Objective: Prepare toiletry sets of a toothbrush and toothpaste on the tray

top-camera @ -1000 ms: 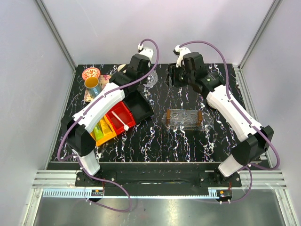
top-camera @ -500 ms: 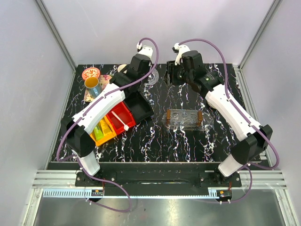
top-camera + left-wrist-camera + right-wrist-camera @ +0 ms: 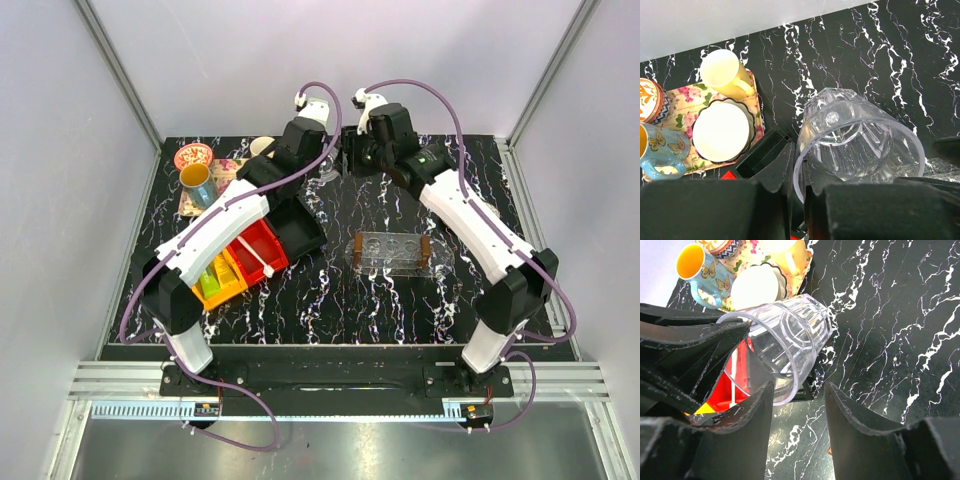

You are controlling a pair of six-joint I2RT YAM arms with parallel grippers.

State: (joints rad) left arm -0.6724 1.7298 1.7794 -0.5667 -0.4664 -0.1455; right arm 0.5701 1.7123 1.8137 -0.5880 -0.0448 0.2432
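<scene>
My left gripper [image 3: 799, 165] is shut on the rim of a clear ribbed plastic cup [image 3: 860, 145], one finger inside and one outside, and holds it tilted above the table's back middle [image 3: 326, 170]. My right gripper [image 3: 799, 390] is open, its jaws just below the cup's mouth [image 3: 790, 340], not touching it. The white toothbrush [image 3: 255, 255] lies in the red bin and also shows in the right wrist view [image 3: 733, 385]. The orange-yellow and green toothpaste tubes [image 3: 215, 275] lie in the yellow bin. The clear tray [image 3: 443, 262] shows only as a faint rim beside the rack.
A clear three-hole rack with brown ends [image 3: 392, 250] stands mid-table. A floral tray [image 3: 680, 117] with a yellow cup [image 3: 722, 72], a white bowl [image 3: 722, 131] and a butterfly mug [image 3: 657, 150] sits at the back left. A black bin [image 3: 300, 228] lies beside the red one.
My right arm has swung left towards the back middle, bringing its open gripper up to the cup. My left gripper has shifted slightly right with the cup.
</scene>
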